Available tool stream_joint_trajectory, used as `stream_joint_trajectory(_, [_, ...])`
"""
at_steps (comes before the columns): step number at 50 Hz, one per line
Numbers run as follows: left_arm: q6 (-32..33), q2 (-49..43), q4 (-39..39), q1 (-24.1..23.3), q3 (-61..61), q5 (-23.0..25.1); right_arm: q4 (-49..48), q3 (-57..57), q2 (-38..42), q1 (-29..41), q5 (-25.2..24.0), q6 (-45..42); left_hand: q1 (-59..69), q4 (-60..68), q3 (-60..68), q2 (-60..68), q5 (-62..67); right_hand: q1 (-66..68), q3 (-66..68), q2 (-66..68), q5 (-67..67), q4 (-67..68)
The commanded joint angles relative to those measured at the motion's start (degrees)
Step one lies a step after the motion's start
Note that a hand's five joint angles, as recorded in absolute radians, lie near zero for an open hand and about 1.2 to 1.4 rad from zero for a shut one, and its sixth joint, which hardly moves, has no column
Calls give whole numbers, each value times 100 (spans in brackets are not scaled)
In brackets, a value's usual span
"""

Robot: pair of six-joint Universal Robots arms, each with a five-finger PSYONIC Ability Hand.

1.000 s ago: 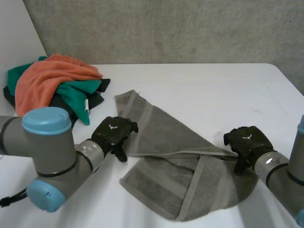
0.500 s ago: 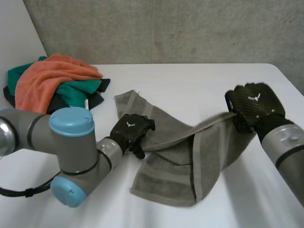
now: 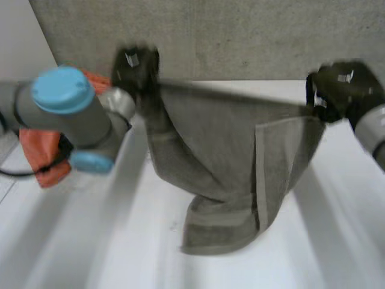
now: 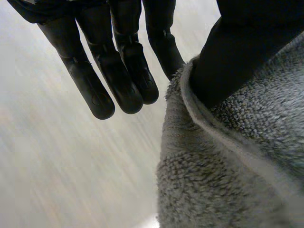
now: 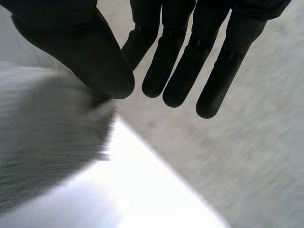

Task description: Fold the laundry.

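A grey towel point(image 3: 222, 150) hangs in the air, its top edge pulled taut between my two hands. My left hand point(image 3: 135, 65) holds the left top corner high over the table's far side. Its wrist view shows the thumb pressed on the towel's hem point(image 4: 228, 166) beside the straight fingers point(image 4: 121, 76). My right hand point(image 3: 344, 84) holds the right top corner at the same height. There the thumb pins the towel point(image 5: 42, 133) next to the straight fingers point(image 5: 190, 57). The towel's twisted lower end rests on the white table point(image 3: 90, 241).
A pile of orange and green laundry point(image 3: 39, 153) lies at the table's far left, mostly behind my left arm point(image 3: 66, 108). A grey concrete wall point(image 3: 240, 36) runs along the table's back edge.
Both hands have risen from table height and moved apart, lifting the grey towel off the table and stretching its top edge. The left hand closed on its corner during the lift.
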Motion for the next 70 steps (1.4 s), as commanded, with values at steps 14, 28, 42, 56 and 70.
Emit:
stream_joint_trajectory(14, [24,1156,1220,302,-301,111,-1815,-1104,331,539,651,122,1561,1148,1197,1165,1480,1638,1216,1307,1241,1154])
stream_joint_trajectory(28, [42,3132,1016,320,-3044,1113,779,-1032,1279,1257,695,1779,1561,1148,1197,1165,1480,-5362,-5784,-5693,-5759,-5846])
stream_joint_trajectory(42, [24,4716,542,145,-3530,1140,762,-2357,3501,2523,686,3883,1561,1148,1197,1165,1480,-5362,-5784,-5693,-5759,-5846])
stream_joint_trajectory(56, [-46,5226,-4,-366,-3046,1043,745,-3898,5033,2911,1406,4015,1561,1148,1197,1165,1480,-5362,-5784,-5693,-5759,-5846])
stream_joint_trajectory(70, [-46,5367,-13,-454,-2958,726,868,-3837,5069,3236,1293,4438,1561,1148,1197,1165,1480,-4227,-4649,-4558,-4624,-4711])
